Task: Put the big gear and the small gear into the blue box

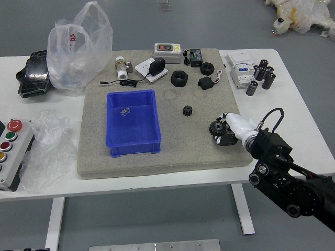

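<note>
head view: r hand (225, 128) in from the r side, low over the mat (172, 162), pinching the big gear (216, 128) w/ its fingers at the gear's r side. big gear's over the mat's r part; can't tell if it touches the mat. small gear (187, 110) lies on the mat btwn the blue box (132, 128) & the r hand, apart from both. box sits on the mat's l half, w/ a small clear thing (125, 111) inside. l arm (31, 249): just dark bits at the bottom l edge, can't tell its hand's state. far part of mat: adapter (157, 66) w/ cord, 2 black rings (179, 78), black block (205, 83) near them. on the table (125, 184), off the mat: white box (242, 68) & black cyls (268, 80) at r, plastic bag (78, 52) & button panel (15, 157) at l.
</note>
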Controlling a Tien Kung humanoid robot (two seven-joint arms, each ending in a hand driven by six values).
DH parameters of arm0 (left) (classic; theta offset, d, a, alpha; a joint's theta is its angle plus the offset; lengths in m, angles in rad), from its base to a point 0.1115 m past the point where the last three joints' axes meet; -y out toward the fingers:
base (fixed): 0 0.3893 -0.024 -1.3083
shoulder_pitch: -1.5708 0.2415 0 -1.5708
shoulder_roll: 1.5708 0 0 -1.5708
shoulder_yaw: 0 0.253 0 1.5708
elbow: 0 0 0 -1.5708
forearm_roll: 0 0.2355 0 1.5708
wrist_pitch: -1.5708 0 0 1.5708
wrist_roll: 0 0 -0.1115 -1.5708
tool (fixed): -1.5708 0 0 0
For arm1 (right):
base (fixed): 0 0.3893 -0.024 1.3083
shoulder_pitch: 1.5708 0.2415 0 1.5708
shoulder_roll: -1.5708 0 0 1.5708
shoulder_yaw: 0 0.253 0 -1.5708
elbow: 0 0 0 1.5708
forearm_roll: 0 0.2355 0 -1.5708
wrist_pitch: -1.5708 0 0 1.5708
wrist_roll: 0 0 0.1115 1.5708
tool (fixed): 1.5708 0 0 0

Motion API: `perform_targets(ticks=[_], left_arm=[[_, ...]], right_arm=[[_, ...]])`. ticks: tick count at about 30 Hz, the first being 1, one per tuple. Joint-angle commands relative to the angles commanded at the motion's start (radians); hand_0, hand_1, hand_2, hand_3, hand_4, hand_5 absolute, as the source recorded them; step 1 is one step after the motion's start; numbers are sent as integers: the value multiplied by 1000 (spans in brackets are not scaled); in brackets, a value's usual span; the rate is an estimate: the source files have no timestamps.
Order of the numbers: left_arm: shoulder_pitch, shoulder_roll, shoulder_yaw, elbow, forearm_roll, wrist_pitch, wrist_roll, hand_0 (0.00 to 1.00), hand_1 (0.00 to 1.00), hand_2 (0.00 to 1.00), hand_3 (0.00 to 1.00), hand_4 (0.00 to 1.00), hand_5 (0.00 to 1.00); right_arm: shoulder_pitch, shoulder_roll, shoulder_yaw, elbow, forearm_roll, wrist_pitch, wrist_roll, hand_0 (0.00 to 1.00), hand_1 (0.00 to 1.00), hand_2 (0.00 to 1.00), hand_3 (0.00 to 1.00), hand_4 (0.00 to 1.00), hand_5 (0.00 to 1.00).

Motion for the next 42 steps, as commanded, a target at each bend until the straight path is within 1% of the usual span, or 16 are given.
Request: perform_targets(ticks=[3, 4, 7, 13, 21, 24, 31, 33, 34, 37, 39, 40, 42], left_arm=[[-1, 0, 0, 0, 0, 0, 0, 662, 625, 588, 665, 674, 362], [-1, 0, 0, 0, -1, 1, 0, 662, 625, 588, 665, 675, 363], [0, 1, -2, 0, 0, 1, 1, 662, 625, 588, 665, 675, 363], [-1, 2, -11, -1, 11, 0, 7, 662, 625, 588, 665, 675, 363], [-4, 2, -16, -2, 20, -3, 11, 662, 625, 588, 664, 674, 362], [-5, 2, -20, -3, 25, -3, 14, 662, 625, 588, 664, 674, 362], [-7, 4, -24, -4, 30, -4, 17, 662, 625, 588, 664, 674, 360], [-8, 4, -25, -4, 31, -4, 17, 662, 625, 588, 664, 674, 360], [-8, 4, -26, -4, 32, -4, 18, 662, 625, 588, 664, 674, 361], [-7, 3, -29, -5, 35, -4, 20, 662, 625, 588, 664, 674, 361], [-7, 3, -29, -5, 34, -4, 20, 662, 625, 588, 664, 674, 361], [-6, 3, -28, -5, 32, -4, 20, 662, 625, 588, 665, 674, 361], [-6, 3, -26, -5, 30, -4, 19, 662, 625, 588, 665, 674, 361]], right_arm=[[7, 1, -7, -1, 1, -13, 10, 301, 484, 328, 490, 360, 87], [13, 1, -11, -2, 1, -18, 13, 292, 477, 308, 467, 342, 85], [41, 3, -27, 0, 1, -31, 27, 292, 477, 308, 467, 342, 85], [150, 24, -95, 4, 4, -69, 84, 290, 478, 307, 468, 328, 71], [300, 77, -230, 6, 22, -107, 169, 293, 477, 308, 471, 320, 55], [337, 97, -278, 0, 32, -114, 185, 295, 479, 311, 473, 324, 51], [392, 132, -370, -12, 66, -115, 210, 301, 486, 329, 481, 335, 36], [398, 137, -383, -14, 74, -113, 215, 301, 486, 329, 481, 335, 36], [400, 139, -386, -15, 77, -113, 217, 301, 493, 370, 495, 363, 2], [402, 142, -392, -17, 86, -112, 225, 301, 493, 370, 495, 363, 2], [403, 144, -396, -19, 93, -98, 224, 301, 493, 370, 495, 363, 2], [404, 145, -399, -20, 99, -84, 223, 338, 529, 466, 570, 495, 2], [406, 147, -405, -22, 110, -53, 217, 338, 529, 466, 570, 495, 2]])
